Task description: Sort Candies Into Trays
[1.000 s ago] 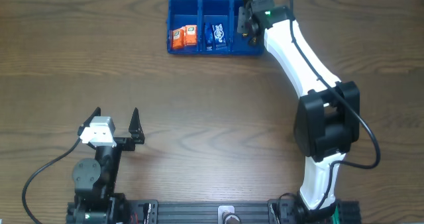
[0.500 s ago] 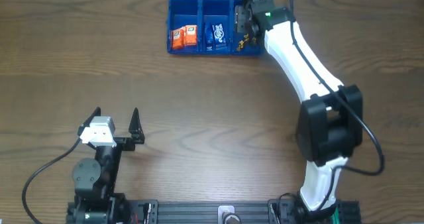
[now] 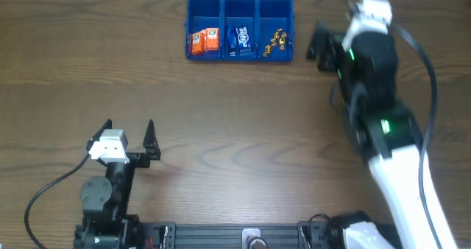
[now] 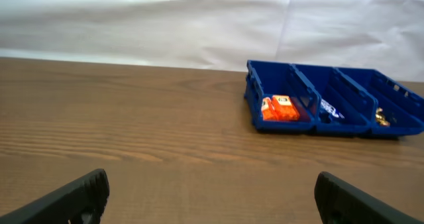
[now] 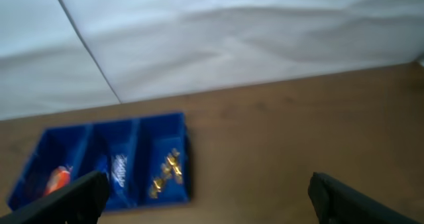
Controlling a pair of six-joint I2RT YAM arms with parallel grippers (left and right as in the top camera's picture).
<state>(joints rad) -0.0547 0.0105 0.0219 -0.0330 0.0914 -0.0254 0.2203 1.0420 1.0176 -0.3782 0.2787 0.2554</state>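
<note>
Sorting looked done: orange candies [image 3: 204, 40], blue candies [image 3: 241, 38], gold candies [image 3: 276, 43] lay in separate blue tray [image 3: 186, 28] compartments at 12 o'clock; left claw [image 3: 129, 126], right claw [image 5: 205, 187] wide, empty.

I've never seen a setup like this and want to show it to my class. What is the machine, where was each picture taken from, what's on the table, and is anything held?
These are two robot arms at a wooden table. One picture looks down from above: the left arm stands bottom left, the right arm at right. The other two come from cameras on each arm's wrist, its jaws at the bottom corners. A blue tray on the table has three compartments: orange candies at one end, blue-wrapped candies in the middle, small gold candies at the other end. Both pairs of jaws are open and hold nothing.
</note>
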